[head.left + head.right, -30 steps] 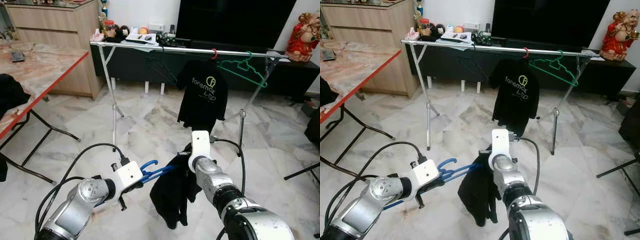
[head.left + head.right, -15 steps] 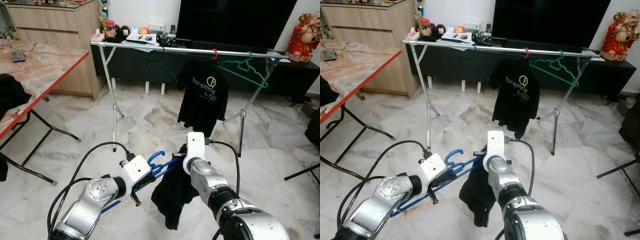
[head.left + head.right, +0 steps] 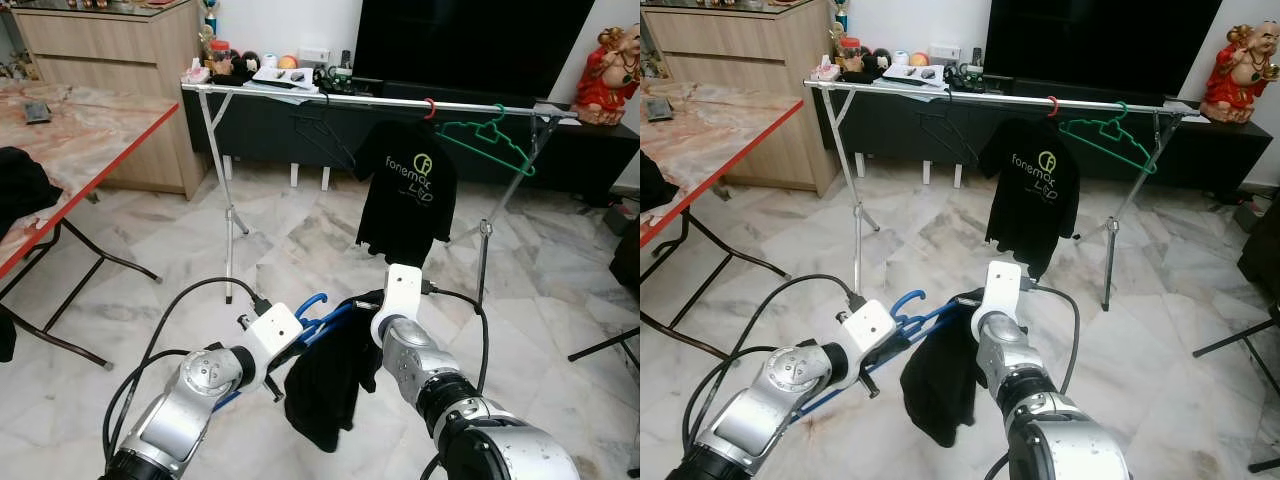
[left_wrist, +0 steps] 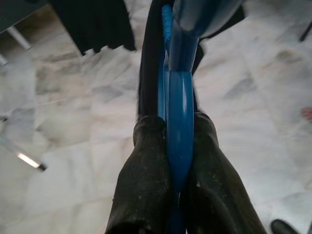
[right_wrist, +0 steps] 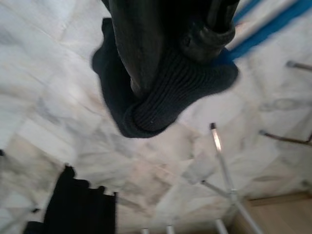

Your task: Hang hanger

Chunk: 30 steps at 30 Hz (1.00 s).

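I have the blue hanger (image 3: pixel 318 318) low in front of me, well short of the clothes rail (image 3: pixel 330 97) across the room. Left hand (image 4: pixel 170 161) is clenched on the hanger's neck; right hand (image 3: pixel 366 305) grips the black garment (image 3: pixel 325 385) draped on it. Fitting the garment onto the hanger is under way; lift and hooking remain, I judge. On the rail: a black T-shirt (image 3: pixel 405 190) and a green hanger (image 3: pixel 490 140). Free rail lies left of them. Red-edged surface (image 3: pixel 75 140) stands at far left.
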Motion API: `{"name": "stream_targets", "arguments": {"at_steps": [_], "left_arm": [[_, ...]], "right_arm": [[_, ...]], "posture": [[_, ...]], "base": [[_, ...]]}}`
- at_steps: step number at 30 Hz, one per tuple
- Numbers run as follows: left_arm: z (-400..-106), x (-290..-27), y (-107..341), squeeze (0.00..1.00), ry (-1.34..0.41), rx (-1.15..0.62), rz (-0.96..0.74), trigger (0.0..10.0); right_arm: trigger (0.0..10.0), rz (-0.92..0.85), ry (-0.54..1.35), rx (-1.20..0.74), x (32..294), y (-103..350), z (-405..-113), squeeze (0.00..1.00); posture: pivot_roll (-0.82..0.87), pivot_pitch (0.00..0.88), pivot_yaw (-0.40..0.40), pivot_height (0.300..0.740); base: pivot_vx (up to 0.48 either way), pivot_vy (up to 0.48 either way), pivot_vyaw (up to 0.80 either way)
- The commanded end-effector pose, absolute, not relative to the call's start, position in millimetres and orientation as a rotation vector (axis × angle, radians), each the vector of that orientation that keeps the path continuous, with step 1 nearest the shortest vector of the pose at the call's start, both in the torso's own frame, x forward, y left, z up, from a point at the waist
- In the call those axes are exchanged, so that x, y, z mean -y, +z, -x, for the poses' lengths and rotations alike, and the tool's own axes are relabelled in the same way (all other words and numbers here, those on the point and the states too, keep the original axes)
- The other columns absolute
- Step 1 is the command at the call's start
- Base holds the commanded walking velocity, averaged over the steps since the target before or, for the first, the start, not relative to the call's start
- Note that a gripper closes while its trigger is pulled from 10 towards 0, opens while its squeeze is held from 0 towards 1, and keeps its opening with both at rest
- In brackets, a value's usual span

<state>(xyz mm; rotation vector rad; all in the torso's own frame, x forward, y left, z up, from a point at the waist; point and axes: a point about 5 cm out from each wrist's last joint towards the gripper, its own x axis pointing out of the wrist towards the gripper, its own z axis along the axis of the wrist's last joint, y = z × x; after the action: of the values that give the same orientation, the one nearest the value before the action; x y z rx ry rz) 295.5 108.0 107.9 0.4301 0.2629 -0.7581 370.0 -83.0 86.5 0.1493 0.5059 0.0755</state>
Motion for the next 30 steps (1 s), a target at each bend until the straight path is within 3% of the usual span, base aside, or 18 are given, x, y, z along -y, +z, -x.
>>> {"name": "stream_targets", "arguments": {"at_steps": [1, 10, 15, 19, 30], "left_arm": [[-293, -99, 117, 0.0, -0.808, -0.204, -0.393, 10.0], [-288, -89, 118, 0.0, -0.882, -0.189, -0.32, 10.0], [-281, -85, 115, 0.0, -0.964, -0.212, -0.287, 10.0], [-285, -86, 115, 0.0, -0.909, -0.2, -0.306, 10.0], [-311, -106, 114, 0.0, -0.626, -0.235, -0.384, 10.0]], "right_arm": [[10.0, -0.128, 0.154, -0.448, 71, 104, -377, 0.0], [10.0, 0.035, 0.325, -0.376, 57, 116, -379, 0.0], [10.0, 0.169, 0.525, -0.296, 43, 125, -377, 0.0], [10.0, 0.18, 0.453, -0.309, 53, 126, -381, 0.0], [10.0, -0.005, 0.184, -0.36, 79, 117, -382, 0.0]], "posture": [[0.01, 0.0, -0.093, 0.74], [0.01, 0.0, -0.094, 0.74], [0.01, 0.0, -0.093, 0.74], [0.01, 0.0, -0.094, 0.74], [0.01, 0.0, -0.09, 0.74]], "base": [[0.0, 0.0, 0.0], [0.0, 0.0, 0.0], [0.0, 0.0, 0.0], [0.0, 0.0, 0.0], [0.0, 0.0, 0.0]]}}
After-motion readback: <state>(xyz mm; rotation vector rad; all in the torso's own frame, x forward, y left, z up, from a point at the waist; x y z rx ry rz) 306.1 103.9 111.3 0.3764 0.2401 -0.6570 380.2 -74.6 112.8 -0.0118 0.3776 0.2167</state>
